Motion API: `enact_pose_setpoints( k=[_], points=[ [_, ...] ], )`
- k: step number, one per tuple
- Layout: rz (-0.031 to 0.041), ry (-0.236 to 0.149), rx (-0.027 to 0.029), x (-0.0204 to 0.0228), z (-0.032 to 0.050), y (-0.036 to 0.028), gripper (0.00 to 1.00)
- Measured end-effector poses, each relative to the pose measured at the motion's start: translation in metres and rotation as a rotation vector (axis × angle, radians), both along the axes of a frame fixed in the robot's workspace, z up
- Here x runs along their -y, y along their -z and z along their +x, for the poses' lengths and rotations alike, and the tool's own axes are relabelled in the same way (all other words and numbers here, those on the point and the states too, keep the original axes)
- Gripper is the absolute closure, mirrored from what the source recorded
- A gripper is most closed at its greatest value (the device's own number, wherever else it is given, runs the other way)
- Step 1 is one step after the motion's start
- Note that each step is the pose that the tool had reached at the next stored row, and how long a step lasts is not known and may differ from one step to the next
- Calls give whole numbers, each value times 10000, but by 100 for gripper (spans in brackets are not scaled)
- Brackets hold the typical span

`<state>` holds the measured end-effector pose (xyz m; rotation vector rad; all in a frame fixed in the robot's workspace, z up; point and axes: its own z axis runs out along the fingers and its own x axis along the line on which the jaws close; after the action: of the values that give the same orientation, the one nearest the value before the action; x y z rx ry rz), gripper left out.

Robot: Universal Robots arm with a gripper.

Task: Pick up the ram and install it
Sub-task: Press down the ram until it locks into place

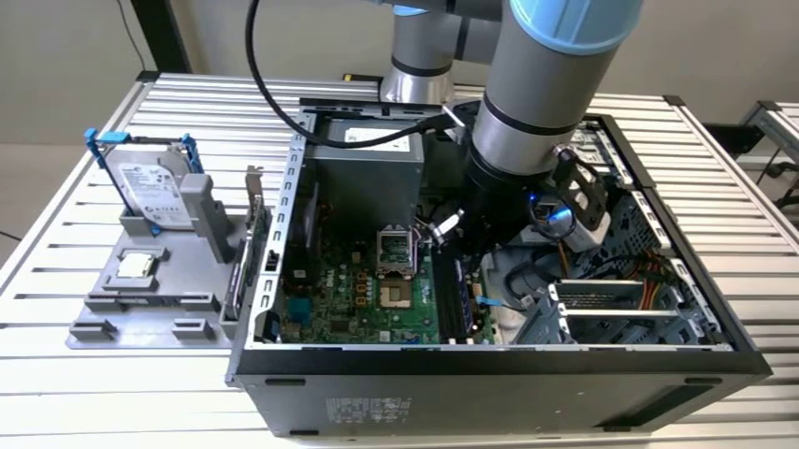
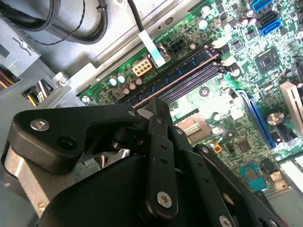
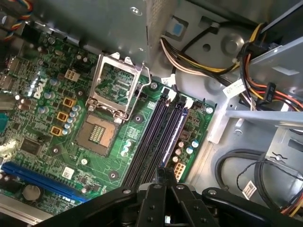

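The ram (image 3: 173, 135) is a thin blue-tinted strip standing in the black motherboard slot nearest the case wall, seen edge-on in both wrist views (image 2: 176, 78). Two black slots (image 3: 150, 137) beside it hold nothing. My gripper (image 3: 163, 174) hangs just above one end of the ram's slot, its black fingertips (image 2: 154, 103) drawn together with no gap. I cannot tell whether the tips touch the ram. In the exterior view the arm (image 1: 530, 140) reaches down into the open computer case (image 1: 500, 360), over the slots (image 1: 456, 290).
The open processor socket (image 3: 111, 90) lies beside the slots. Bundled cables (image 3: 236, 80) and grey drive cages (image 1: 612, 313) crowd the other side. A blue expansion slot (image 3: 42, 177) crosses the board. Outside the case a grey holder (image 1: 150, 299) carries a hard drive (image 1: 156, 192) and a processor chip (image 1: 135, 267).
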<state>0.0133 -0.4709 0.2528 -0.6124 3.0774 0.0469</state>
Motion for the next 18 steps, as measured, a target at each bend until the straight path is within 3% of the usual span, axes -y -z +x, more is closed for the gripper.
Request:
enact_pose_setpoints(
  k=[14,18],
  points=[
    [26,-510,-8,0,0,0,100],
    [64,-699,-15,0,0,-1,100]
  ],
)
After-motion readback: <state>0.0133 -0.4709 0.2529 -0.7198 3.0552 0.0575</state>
